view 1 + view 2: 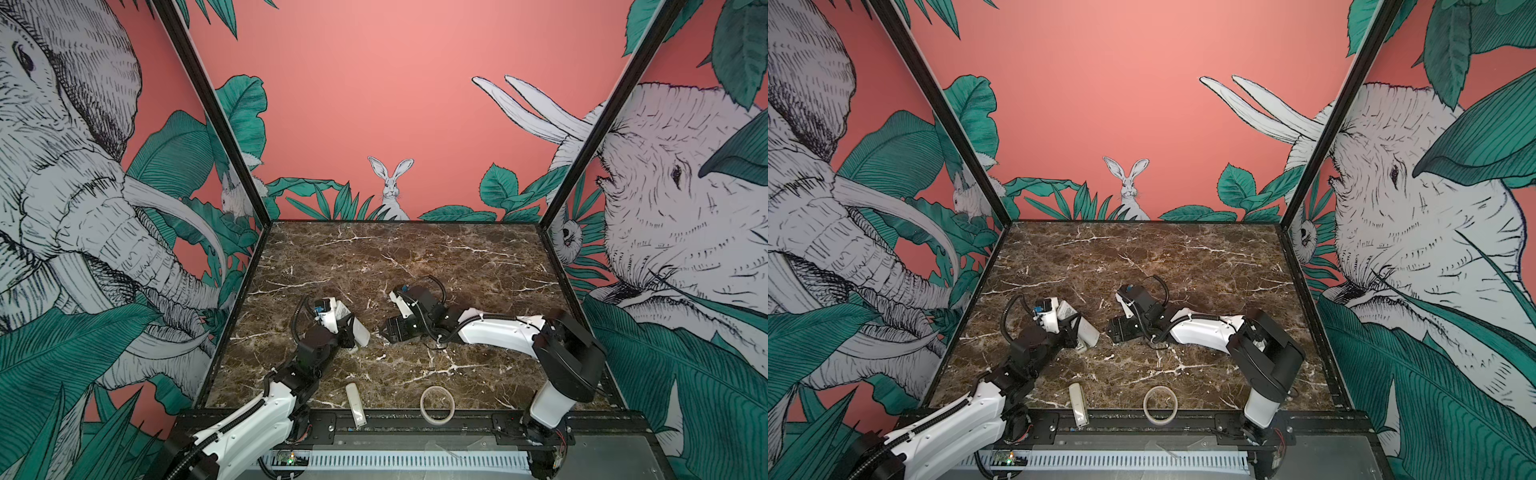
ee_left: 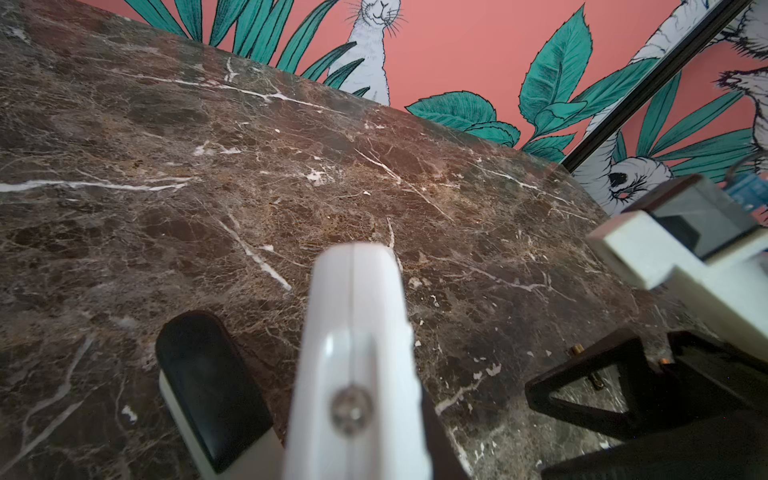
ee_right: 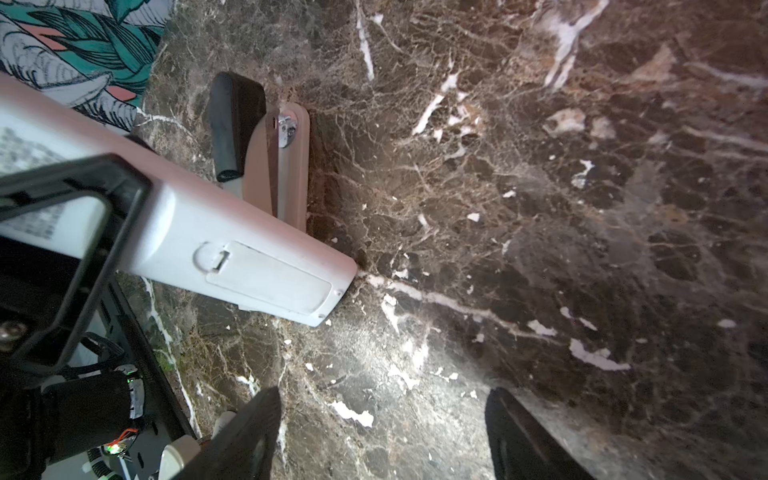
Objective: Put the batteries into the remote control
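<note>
Top view: remote control [image 1: 362, 333] inside left claw [image 1: 352, 328]

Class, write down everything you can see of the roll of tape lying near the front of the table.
The roll of tape is a pale, translucent-looking ring with an open middle, so the marble table shows through it. It lies flat near the table's front edge in both top views, right of a small cream remote, apart from it. Nothing touches it but the table.

The white remote control [image 1: 360, 331] is held aslant, left of the bench's [image 1: 415, 257] middle, back showing, battery cover [image 3: 270, 278] shut, printed label [image 3: 29, 158] toward its far-left end.
</note>
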